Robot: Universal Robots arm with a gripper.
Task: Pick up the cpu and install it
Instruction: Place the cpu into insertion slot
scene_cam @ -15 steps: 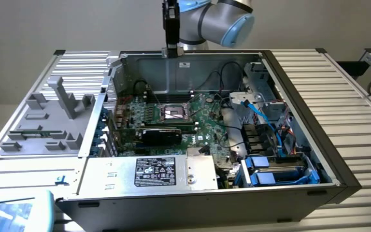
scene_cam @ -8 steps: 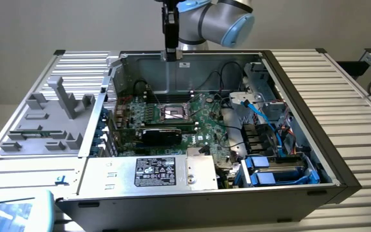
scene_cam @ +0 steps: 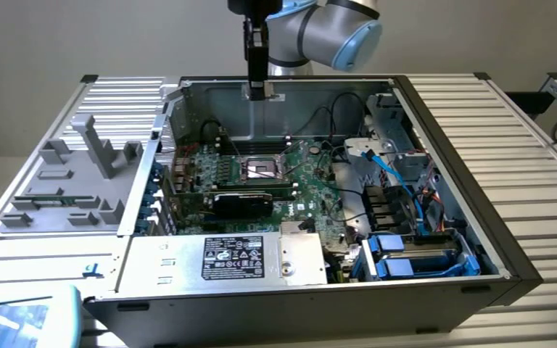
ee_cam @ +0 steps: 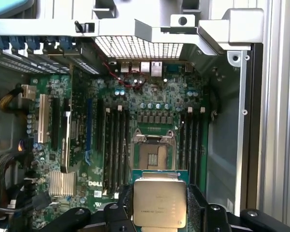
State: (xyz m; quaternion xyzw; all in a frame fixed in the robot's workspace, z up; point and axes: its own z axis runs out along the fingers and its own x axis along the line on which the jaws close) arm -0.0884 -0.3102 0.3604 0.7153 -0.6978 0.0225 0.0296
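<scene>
The cpu [ee_cam: 159, 199], a flat square chip with a silver-grey top and a thin green edge, sits between the black fingers [ee_cam: 196, 205] of my gripper [ee_cam: 159, 215], which is shut on it. In the exterior view the gripper [scene_cam: 257, 90] hangs from the arm above the back of the open computer case, well above the motherboard [scene_cam: 312, 190]. The open silver socket frame [ee_cam: 153, 153] lies on the board ahead of the chip, between rows of memory slots. The same socket [scene_cam: 260, 170] sits below and in front of the gripper in the exterior view.
A silver power supply box with a label [scene_cam: 230, 259] fills the case's front. Blue cables [scene_cam: 392, 177] and drive bays run along the exterior view's right. A black card [scene_cam: 249, 201] lies in front of the socket. A grey moulded fixture [scene_cam: 70, 181] rests on the ribbed table at the left.
</scene>
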